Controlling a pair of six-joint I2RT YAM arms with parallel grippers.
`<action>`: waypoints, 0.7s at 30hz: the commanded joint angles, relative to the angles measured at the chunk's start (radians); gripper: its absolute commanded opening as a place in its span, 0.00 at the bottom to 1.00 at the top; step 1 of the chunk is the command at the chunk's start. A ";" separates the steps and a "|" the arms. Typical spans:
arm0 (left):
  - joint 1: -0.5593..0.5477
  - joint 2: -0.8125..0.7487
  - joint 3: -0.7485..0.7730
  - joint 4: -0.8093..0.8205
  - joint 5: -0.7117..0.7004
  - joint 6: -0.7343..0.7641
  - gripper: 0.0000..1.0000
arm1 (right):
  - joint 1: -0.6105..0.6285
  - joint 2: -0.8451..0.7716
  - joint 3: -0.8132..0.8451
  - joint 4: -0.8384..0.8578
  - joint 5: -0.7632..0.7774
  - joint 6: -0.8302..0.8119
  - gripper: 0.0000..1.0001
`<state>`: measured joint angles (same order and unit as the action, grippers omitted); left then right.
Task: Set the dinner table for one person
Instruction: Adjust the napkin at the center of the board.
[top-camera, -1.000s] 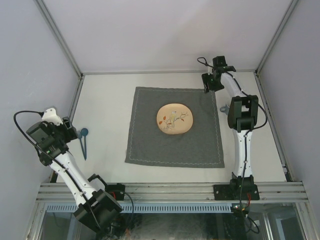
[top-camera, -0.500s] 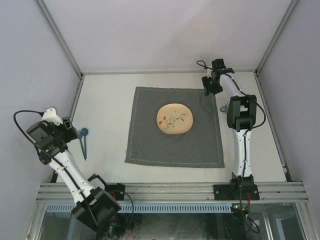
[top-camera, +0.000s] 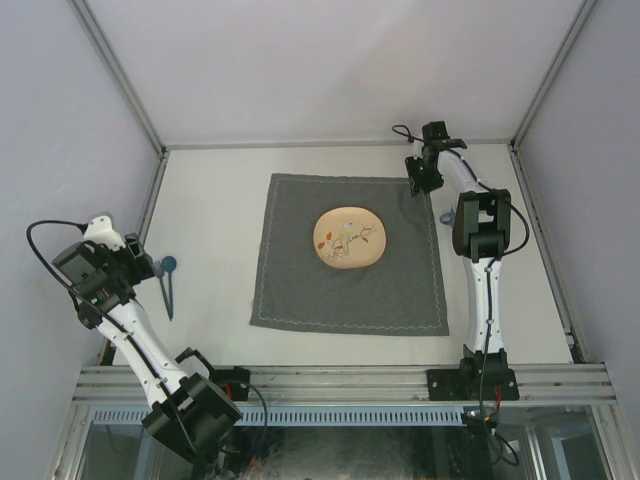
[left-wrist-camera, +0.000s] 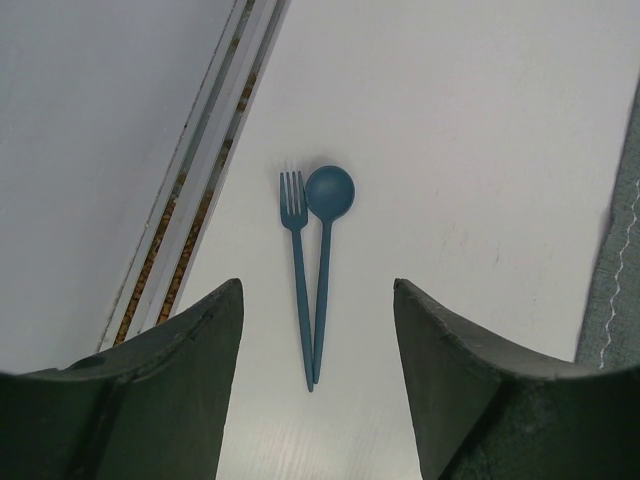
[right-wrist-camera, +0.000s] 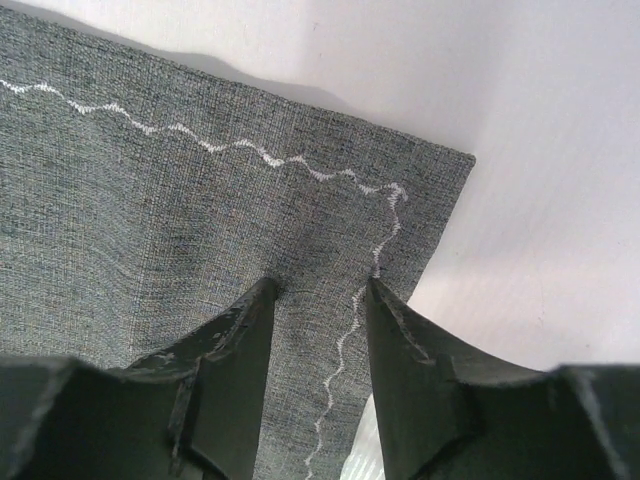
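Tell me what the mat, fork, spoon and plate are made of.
Mat: woven grey fabric, coarse weave visible, white wavy stitching. Fork and spoon: probably matte blue plastic, evenly coloured, no metallic shine. Plate: perhaps ceramic, beige with a painted sprig; too small to tell.

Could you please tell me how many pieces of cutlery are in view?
2: a fork and a spoon lie side by side on the dinner table left of the cloth. A bluish item behind the right arm might be a third.
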<state>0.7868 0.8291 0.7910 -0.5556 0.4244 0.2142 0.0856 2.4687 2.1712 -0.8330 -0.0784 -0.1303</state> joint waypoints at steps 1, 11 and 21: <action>0.005 -0.008 -0.021 0.036 0.002 0.021 0.66 | 0.002 0.007 0.020 0.015 0.003 0.011 0.34; 0.006 -0.009 -0.023 0.033 0.004 0.021 0.66 | 0.002 0.016 0.049 0.011 0.014 0.007 0.00; 0.006 -0.017 -0.027 0.028 -0.006 0.030 0.66 | 0.011 0.068 0.134 0.008 0.052 -0.016 0.00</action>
<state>0.7868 0.8288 0.7910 -0.5556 0.4221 0.2218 0.0879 2.5221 2.2604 -0.8421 -0.0593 -0.1295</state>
